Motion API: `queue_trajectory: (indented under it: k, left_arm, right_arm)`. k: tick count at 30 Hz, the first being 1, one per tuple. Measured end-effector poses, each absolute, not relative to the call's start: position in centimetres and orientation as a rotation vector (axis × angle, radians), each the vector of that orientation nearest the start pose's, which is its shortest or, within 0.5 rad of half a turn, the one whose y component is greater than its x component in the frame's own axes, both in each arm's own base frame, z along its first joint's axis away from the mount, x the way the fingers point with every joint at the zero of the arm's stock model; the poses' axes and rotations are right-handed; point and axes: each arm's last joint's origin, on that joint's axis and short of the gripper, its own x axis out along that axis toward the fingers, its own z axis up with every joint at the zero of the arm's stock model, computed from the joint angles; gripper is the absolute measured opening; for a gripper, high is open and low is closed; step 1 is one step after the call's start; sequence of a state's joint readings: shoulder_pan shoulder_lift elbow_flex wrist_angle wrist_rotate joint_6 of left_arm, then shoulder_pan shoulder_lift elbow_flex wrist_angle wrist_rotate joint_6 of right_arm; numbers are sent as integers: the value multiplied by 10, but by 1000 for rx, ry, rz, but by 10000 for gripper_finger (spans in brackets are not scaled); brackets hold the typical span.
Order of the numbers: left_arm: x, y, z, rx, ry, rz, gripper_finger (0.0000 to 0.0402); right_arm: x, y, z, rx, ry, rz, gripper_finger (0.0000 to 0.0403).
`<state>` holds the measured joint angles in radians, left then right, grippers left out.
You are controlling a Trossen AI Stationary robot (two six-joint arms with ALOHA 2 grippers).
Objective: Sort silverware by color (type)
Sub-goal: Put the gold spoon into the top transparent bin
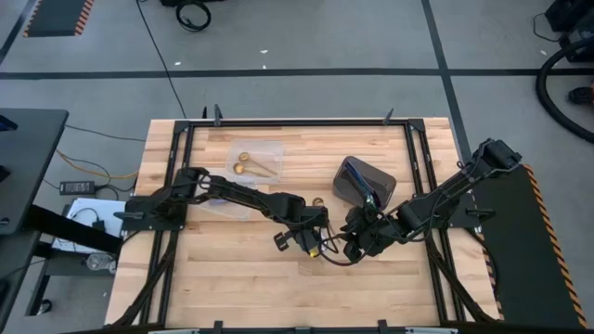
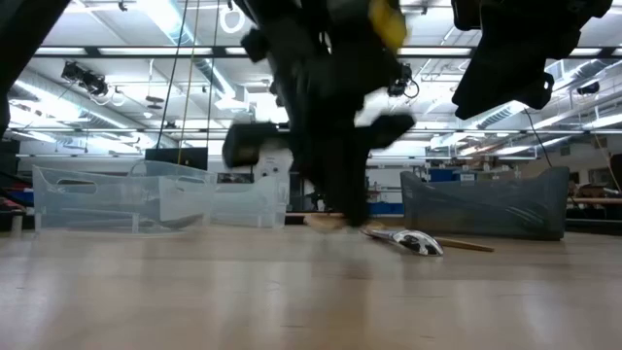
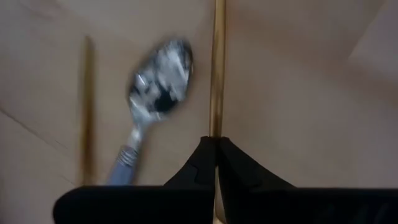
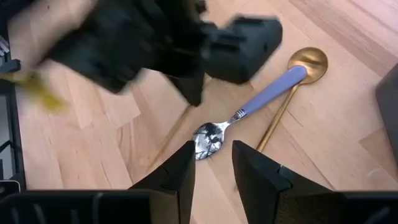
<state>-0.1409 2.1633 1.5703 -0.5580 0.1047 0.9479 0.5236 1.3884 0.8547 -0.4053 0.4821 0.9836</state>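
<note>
Both arms over mid-table. Left gripper [image 3: 216, 163] low on the wood, fingers pinched tight on the thin gold handle [image 3: 217, 68] of a gold spoon [image 4: 308, 62]. Right gripper [image 4: 213, 167] just above, jaws narrowly parted, hovering over the bowl of a silver spoon [image 4: 208, 138] with a pale blue handle, lying flat and crossing another gold handle [image 4: 273, 130]. Two more gold spoons [image 1: 249, 164] inside a clear container [image 1: 269, 148] at the back left; dark bin [image 1: 364, 179] close behind the grippers.

Dark jointed arms, yellow cable tags
</note>
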Motion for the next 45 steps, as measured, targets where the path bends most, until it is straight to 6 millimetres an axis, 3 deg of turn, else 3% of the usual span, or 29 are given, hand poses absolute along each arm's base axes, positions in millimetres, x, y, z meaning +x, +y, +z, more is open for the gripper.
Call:
queue_trajectory:
  k: [4, 10, 15, 20, 24, 32, 37, 45]
  left_arm:
    - [441, -63, 165, 745, 892, -719, 8]
    - [441, -68, 160, 724, 867, -696, 8]
    - [424, -72, 144, 726, 820, -663, 8]
    - [402, -69, 149, 705, 724, -581, 8]
    - [383, -65, 166, 700, 626, -497, 8]
    - [355, -60, 220, 650, 326, -347, 8]
    - [349, -59, 246, 617, 136, -284, 8]
    - [349, -60, 269, 551, -92, -208, 8]
  right_arm:
    - [239, 123, 215, 463, 751, -348, 116]
    - [239, 123, 215, 459, 748, -347, 116]
    - [235, 121, 224, 446, 696, -354, 116]
    - [233, 122, 230, 382, 650, -344, 116]
    - [238, 124, 231, 320, 626, -304, 116]
    - [245, 125, 245, 99, 495, -295, 116]
    - [249, 124, 252, -8, 448, -288, 116]
    - [255, 122, 259, -170, 400, -249, 121]
